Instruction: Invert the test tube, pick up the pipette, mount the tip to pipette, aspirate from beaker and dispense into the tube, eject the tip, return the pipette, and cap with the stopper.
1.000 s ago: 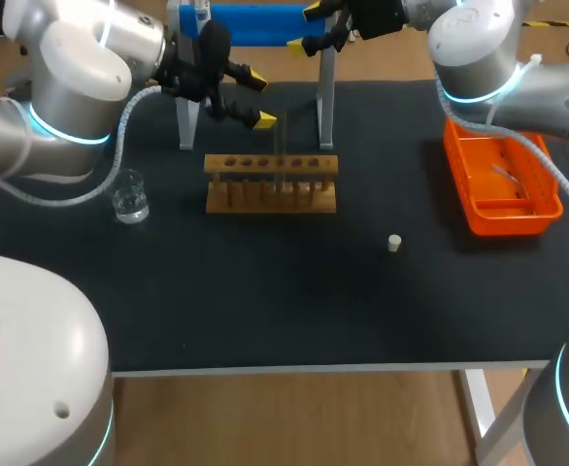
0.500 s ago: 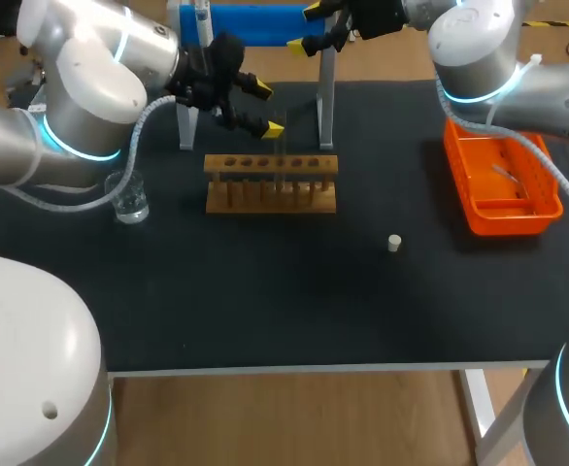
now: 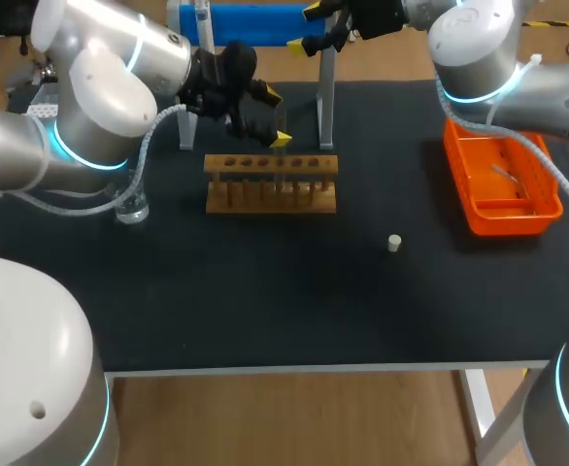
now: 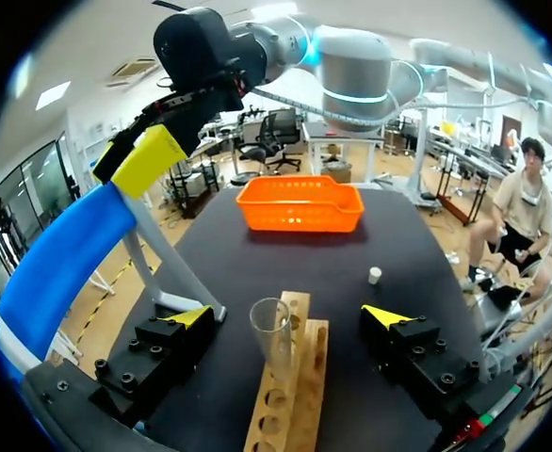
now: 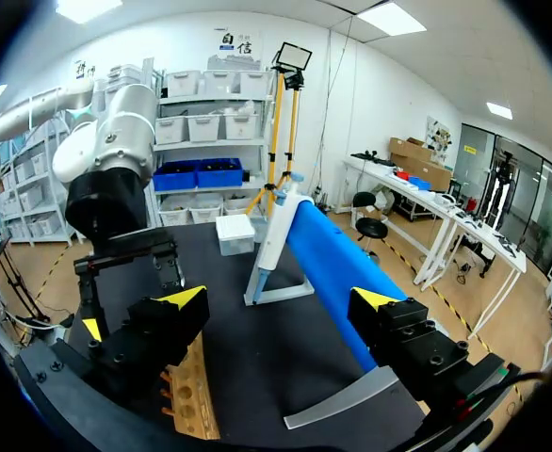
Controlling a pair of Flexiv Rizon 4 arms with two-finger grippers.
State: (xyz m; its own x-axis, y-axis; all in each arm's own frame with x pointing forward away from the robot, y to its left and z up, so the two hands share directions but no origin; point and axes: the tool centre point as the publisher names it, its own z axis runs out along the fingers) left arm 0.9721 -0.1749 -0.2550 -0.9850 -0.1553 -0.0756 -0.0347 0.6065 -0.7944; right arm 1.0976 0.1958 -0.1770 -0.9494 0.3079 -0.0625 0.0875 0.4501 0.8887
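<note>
My left claw (image 4: 288,317) gapes empty astride the tube (image 4: 276,348) at the desk's (image 3: 265,301) 12 o'clock; I should centre, close gently, lift straight.

The head view looks down from above and behind on the black surface (image 3: 265,291). Both wrist views sit low and close (facing each other), sharing the long wooden test-tube rack (image 4: 306,377).
</note>
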